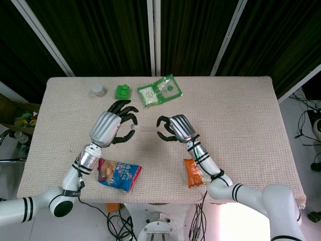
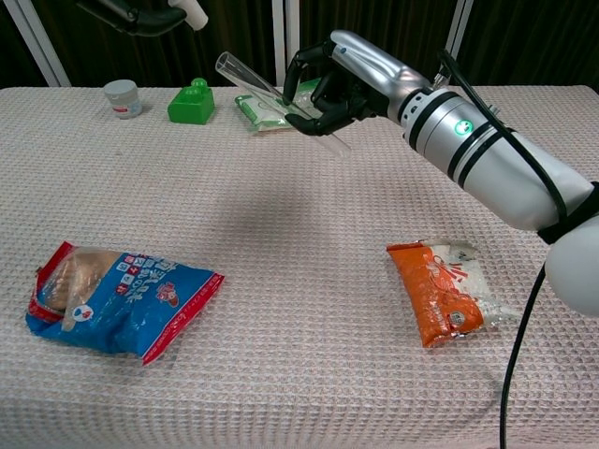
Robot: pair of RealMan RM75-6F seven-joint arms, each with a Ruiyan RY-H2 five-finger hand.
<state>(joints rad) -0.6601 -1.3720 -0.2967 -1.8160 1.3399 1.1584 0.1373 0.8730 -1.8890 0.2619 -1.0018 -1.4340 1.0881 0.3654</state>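
Observation:
My right hand point(image 1: 175, 129) point(image 2: 342, 82) hovers over the middle of the table and grips a clear plastic tube point(image 2: 270, 96). The tube slants up and to the left, its open end toward my left hand. My left hand point(image 1: 111, 128) point(image 2: 140, 11) is raised close beside it and pinches a small white cap point(image 1: 132, 127) point(image 2: 195, 14) at its fingertips. A short gap separates the cap from the tube's open end. In the chest view the top edge cuts off most of the left hand.
A blue snack bag point(image 1: 119, 173) point(image 2: 117, 299) lies front left and an orange packet point(image 1: 196, 172) point(image 2: 445, 292) front right. At the back stand a small white jar point(image 1: 98, 90) point(image 2: 122, 97), a green block point(image 1: 122, 92) point(image 2: 191, 102) and a green-and-clear pouch point(image 1: 159, 90) point(image 2: 323, 101).

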